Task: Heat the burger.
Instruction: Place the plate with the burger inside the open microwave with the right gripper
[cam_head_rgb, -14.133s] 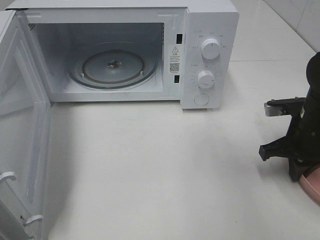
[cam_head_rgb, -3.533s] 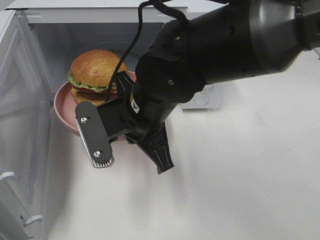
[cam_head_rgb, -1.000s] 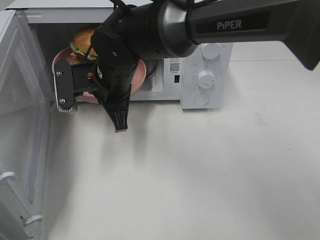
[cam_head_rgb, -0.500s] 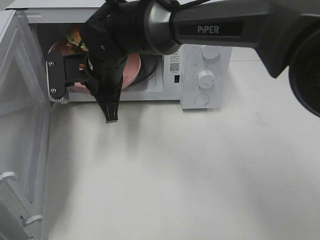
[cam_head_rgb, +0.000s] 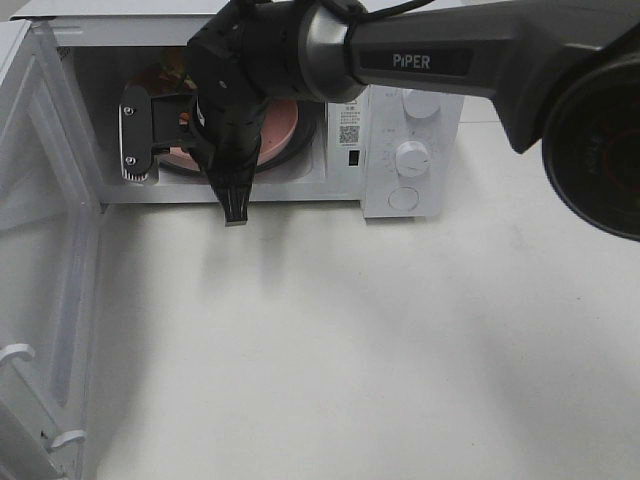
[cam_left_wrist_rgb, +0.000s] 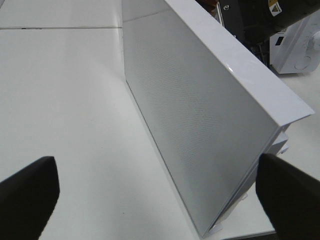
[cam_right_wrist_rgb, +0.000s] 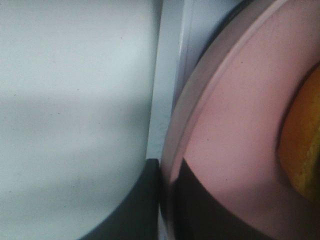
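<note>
Clenched the black right gripper (cam_right_wrist_rgb: 167, 196) on the smooth rim of the round pink plate (cam_head_rgb: 283, 125), inside the boxy white microwave (cam_head_rgb: 415, 60) toward the table's far edge. Bore the round golden-brown burger (cam_right_wrist_rgb: 305, 145) on that plate, deep in the cavity by its left wall, largely hidden behind the glossy black arm (cam_head_rgb: 440, 62). Hung the left gripper (cam_left_wrist_rgb: 157, 200) released, fingers spread on nothing, just beside the flat, finely perforated white door (cam_left_wrist_rgb: 200, 115) standing open over the plain matt white table (cam_head_rgb: 400, 350).
</note>
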